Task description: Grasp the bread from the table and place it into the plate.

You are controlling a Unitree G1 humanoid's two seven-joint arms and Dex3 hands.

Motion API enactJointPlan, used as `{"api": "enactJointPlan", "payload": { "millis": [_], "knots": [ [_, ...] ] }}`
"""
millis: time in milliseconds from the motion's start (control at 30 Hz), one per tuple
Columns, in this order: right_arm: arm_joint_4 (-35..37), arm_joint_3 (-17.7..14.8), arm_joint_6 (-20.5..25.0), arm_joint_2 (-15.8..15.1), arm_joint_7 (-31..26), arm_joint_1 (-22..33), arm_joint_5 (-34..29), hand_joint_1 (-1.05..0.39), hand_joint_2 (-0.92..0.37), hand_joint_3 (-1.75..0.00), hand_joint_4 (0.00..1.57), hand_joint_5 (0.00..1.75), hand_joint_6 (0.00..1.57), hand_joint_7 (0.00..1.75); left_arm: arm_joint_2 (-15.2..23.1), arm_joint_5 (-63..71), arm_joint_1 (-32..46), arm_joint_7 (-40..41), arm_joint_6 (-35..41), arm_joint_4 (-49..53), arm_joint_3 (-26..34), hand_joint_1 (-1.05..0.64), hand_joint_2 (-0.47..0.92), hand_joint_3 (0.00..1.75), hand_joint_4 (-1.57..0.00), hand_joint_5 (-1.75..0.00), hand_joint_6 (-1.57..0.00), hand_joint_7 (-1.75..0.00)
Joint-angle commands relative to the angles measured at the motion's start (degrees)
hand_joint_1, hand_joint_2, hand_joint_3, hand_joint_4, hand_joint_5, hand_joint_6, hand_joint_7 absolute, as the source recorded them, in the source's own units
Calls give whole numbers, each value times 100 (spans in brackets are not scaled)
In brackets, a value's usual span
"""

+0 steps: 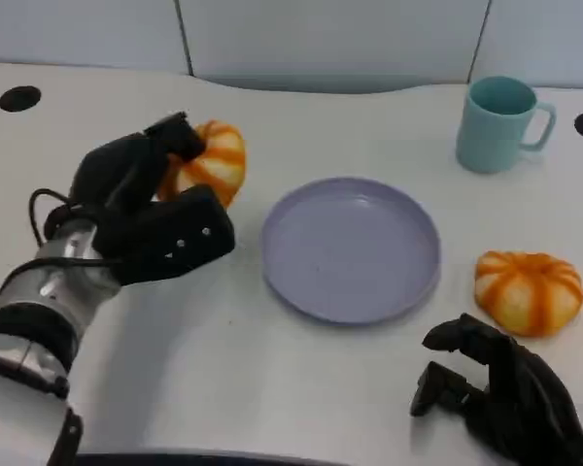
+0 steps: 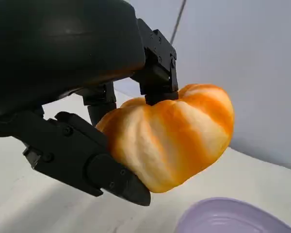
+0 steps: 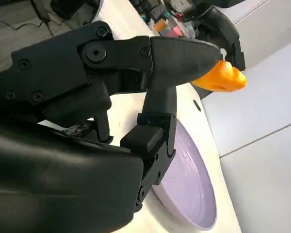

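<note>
The left hand (image 1: 151, 218) pinches a bun (image 1: 206, 163) between its upper fingers (image 2: 157, 73) and the thick lower one beneath it. In the left wrist view the bun looks lifted off the desk (image 1: 223, 369), with the desk surface showing under it; the head view cannot confirm how high it sits. So the grasp looks done, and the step in hand is the carry to the plate (image 1: 351, 249).

The plate lies just beyond this hand's fingertips, toward the robot's right, and its lilac rim already shows below the bun in the left wrist view. The next move calls for a short sideways travel until the bun is over the middle of the plate, then a lowering and a parting of the fingers. The grip is on the near side of the bun, so most of it hangs past the fingers. Keeping the wrist level should stop it rolling out.

The right hand (image 1: 500, 393) hangs low near the desk edge with its fingers loosely curled and nothing in them. A second bun (image 1: 528, 290) lies on the desk just ahead of it, apart from its fingertips, with the plate to the inner side. A mug (image 1: 497, 123) stands far ahead of this hand, past the plate, well out of the carrying path.
</note>
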Motion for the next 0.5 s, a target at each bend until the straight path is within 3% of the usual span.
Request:
{"api": "enactJointPlan", "payload": {
  "millis": [33, 100, 167, 200, 500],
  "knots": [
    [122, -16, 16, -85, -96, -15, -82, -49, -92, -42, 72, 149, 68, 105, -70, 156, -247, 205, -203, -93, -155, -12, 83, 20, -90, -175, -68, -175],
    [140, -22, 4, -75, -85, -26, -78, -49, -92, -42, 72, 149, 68, 105, -153, 202, -304, 196, -211, -87, -203, -14, 81, 24, -91, -175, -69, -175],
    [213, -35, -3, -76, -53, -58, -71, -50, -92, -41, 72, 149, 68, 105, -245, 274, -355, 236, -203, -87, -284, -12, 60, 63, -93, -175, -72, -175],
    [233, -35, -1, -78, -51, -69, -74, -50, -92, -40, 72, 149, 68, 105, -269, 292, -369, 243, -196, -85, -310, -13, 56, 71, -93, -175, -73, -175],
    [313, -30, 26, -22, -86, -127, -64, -50, -92, -39, 73, 149, 69, 105, -566, 549, -561, 273, -162, -77, -615, -15, 49, 85, -97, -175, -76, -175]
  ]
}}
